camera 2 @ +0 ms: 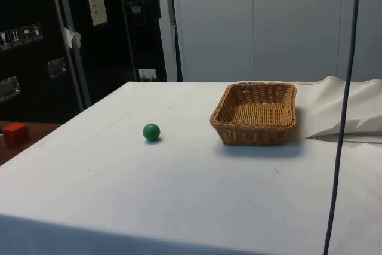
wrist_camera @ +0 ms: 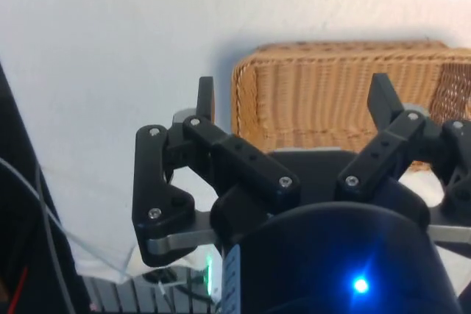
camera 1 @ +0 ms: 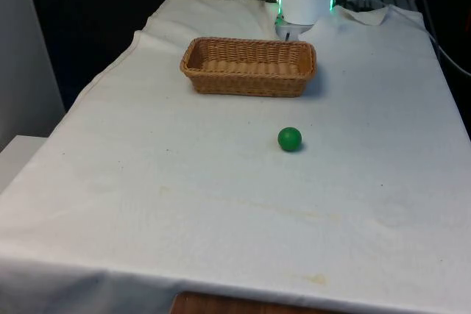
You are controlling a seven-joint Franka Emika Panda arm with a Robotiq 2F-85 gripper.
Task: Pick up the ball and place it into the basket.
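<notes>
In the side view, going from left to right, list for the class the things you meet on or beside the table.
Red block beside the table → green ball on the white cloth → wicker basket → hanging dark cable.

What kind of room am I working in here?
Probably a lab or test workshop: a table under a white cloth, dark equipment cabinets behind it, and just a wicker basket and green ball laid out.

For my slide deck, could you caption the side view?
Green ball rests on the white cloth, apart from the empty wicker basket.
</notes>
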